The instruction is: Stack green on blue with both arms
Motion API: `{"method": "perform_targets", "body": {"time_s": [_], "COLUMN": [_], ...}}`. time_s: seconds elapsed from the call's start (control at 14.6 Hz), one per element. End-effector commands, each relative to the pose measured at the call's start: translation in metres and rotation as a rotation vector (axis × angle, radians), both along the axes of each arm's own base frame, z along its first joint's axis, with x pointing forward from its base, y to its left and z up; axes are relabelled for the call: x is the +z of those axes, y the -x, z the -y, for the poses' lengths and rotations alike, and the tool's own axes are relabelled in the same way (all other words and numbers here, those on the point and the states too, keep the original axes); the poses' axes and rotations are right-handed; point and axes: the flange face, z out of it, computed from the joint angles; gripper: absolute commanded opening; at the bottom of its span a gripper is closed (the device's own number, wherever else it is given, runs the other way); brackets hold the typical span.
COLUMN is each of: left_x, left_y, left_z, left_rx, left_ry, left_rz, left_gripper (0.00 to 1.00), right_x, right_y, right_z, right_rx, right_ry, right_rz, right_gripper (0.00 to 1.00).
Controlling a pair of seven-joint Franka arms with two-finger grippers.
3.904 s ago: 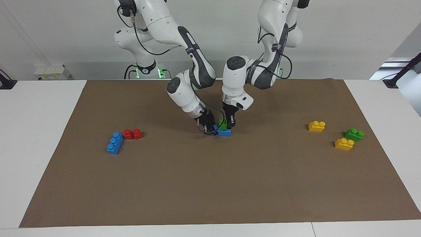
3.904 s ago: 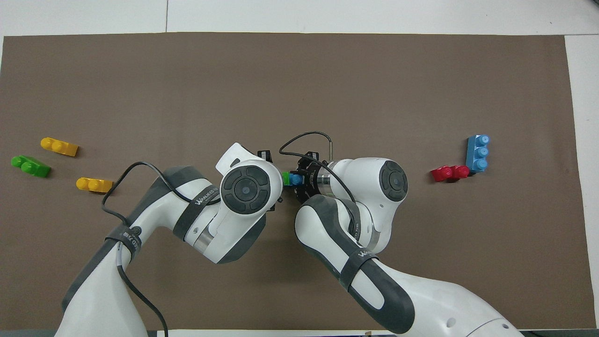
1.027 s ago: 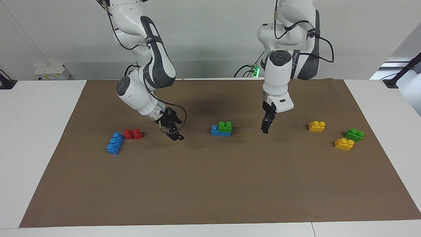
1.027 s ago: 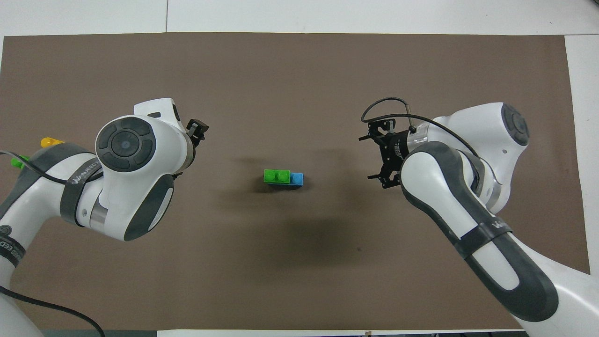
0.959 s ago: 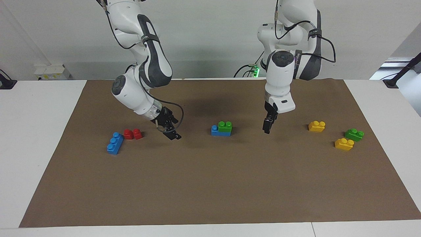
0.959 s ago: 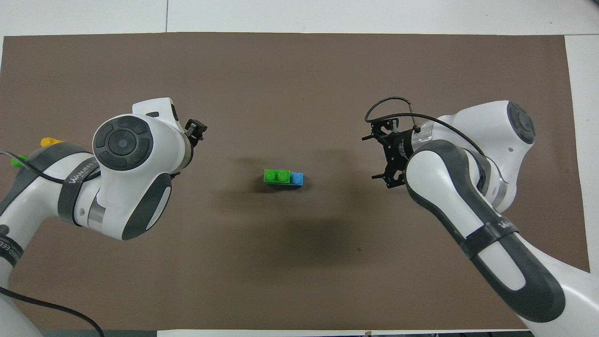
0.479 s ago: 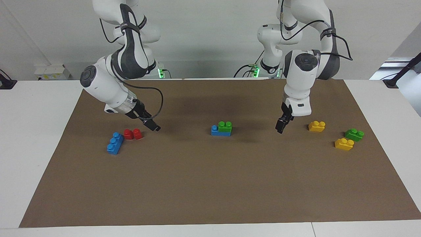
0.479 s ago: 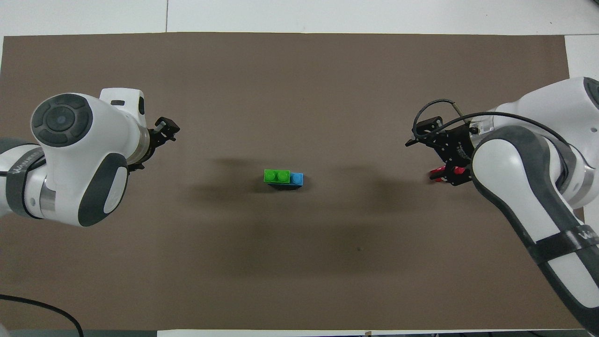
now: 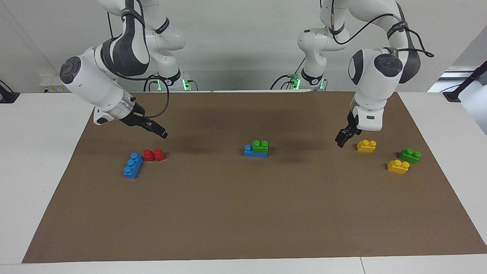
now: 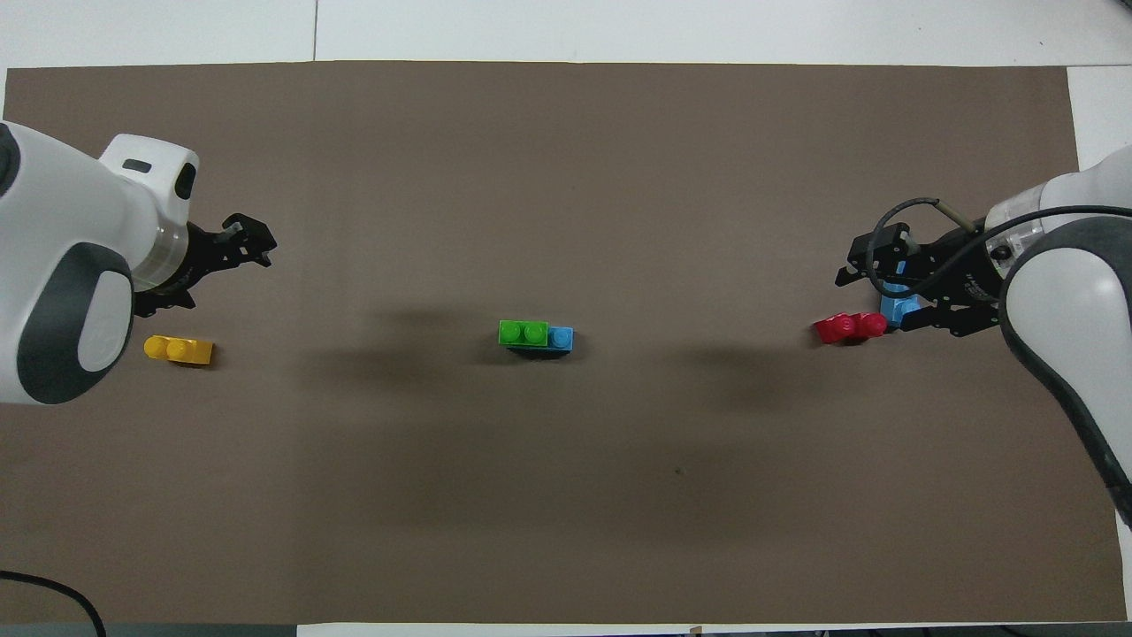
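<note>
Now green point(image 9: 260, 147) atop blue point(image 9: 251, 152), ungripped.

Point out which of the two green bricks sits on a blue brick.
The green brick mid-mat sits on the blue brick; the other green brick lies on the mat beside the yellow bricks.

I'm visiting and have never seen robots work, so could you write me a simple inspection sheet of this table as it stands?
Surface: brown mat on a white table.
Job's things: green brick stacked on blue brick, mid-mat; one blue stud uncovered.
Clutter: second blue brick touching red brick; two yellow bricks; second green brick.
Grippers: left gripper raised beside a yellow brick; right gripper raised above the red brick; neither holds anything.
Cables: black cable looping along the right arm's wrist.
Surroundings: plain wall; nothing else seen.
</note>
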Motion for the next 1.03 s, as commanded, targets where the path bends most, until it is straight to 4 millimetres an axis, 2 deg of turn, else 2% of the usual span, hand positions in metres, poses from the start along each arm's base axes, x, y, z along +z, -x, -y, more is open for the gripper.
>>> {"method": "perform_targets", "body": {"time_s": [0.0, 0.27, 0.62, 0.75, 0.96], "left_x": [0.016, 0.047, 0.087, 0.103, 0.110], "left_y": [0.000, 0.004, 0.009, 0.006, 0.012], "left_z": [-0.028, -0.054, -0.057, -0.056, -0.054], "left_rx": [-0.065, -0.208, -0.306, -0.325, -0.485], "left_ry": [0.013, 0.012, 0.043, 0.063, 0.067], "left_rz": [-0.038, -0.060, -0.061, -0.047, -0.101], "left_gripper": [1.00, 1.00, 1.00, 1.00, 1.00], "right_x": [0.025, 0.053, 0.084, 0.103, 0.126], "right_y": [0.011, 0.026, 0.045, 0.041, 0.027], "right_z": [0.006, 0.021, 0.015, 0.016, 0.019], "right_rx": [0.137, 0.286, 0.339, 0.350, 0.363], "right_ry": [0.077, 0.099, 0.172, 0.200, 0.205], "right_rz": [0.056, 0.114, 0.125, 0.147, 0.148], "right_gripper": [1.00, 1.00, 1.00, 1.00, 1.00]}}
